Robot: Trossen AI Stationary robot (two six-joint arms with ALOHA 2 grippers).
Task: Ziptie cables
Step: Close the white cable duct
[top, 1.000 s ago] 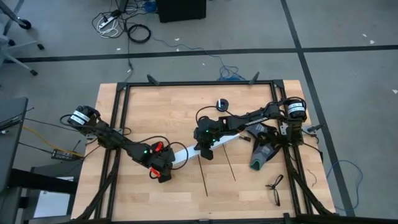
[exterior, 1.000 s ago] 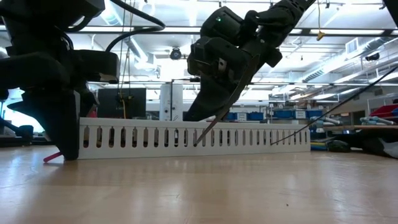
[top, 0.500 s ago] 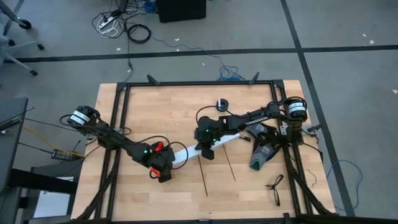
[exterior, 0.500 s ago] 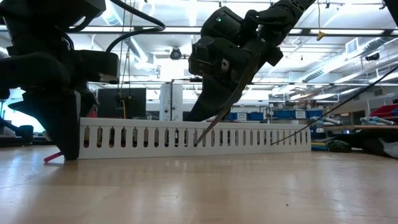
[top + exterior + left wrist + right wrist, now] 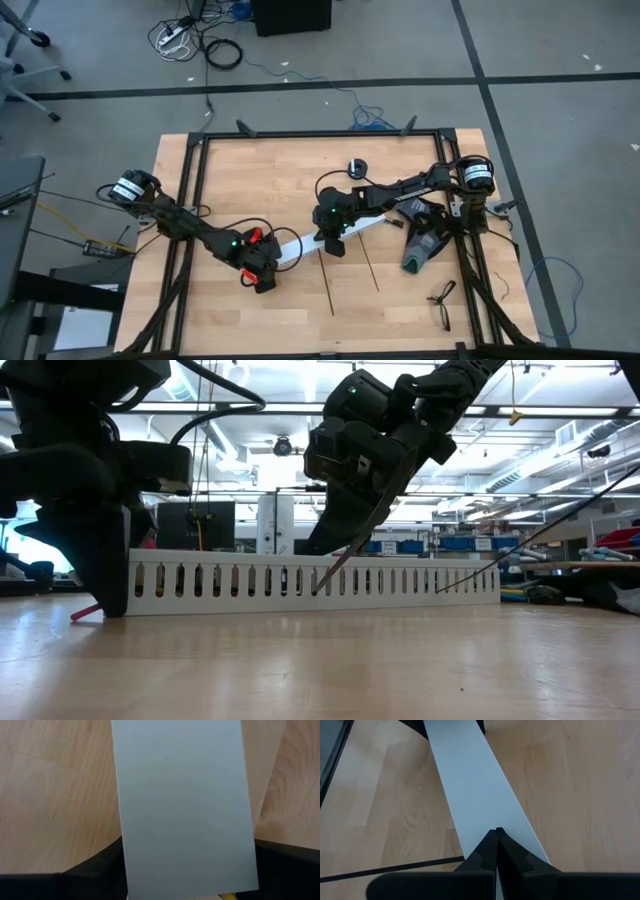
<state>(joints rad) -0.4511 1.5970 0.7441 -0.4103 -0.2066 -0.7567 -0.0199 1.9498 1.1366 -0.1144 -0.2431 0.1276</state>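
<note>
Counter [image 5: 270,190]: your workspace.
Channel [image 5: 300,247]: the left gripper [image 5: 262,278] has its jaws clamped around this end; hold steady.
Right gripper [image 5: 329,246]: jaws closed, empty, over the channel.
Cables [image 5: 252,236]: beside the left gripper.
Zipties [image 5: 327,283]: in the channel's side slots; approach low.

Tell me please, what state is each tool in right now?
Left tool: clamped on the white channel at one end.
Right tool: shut, above the channel; whether it pinches a ziptie cannot be told.
</note>
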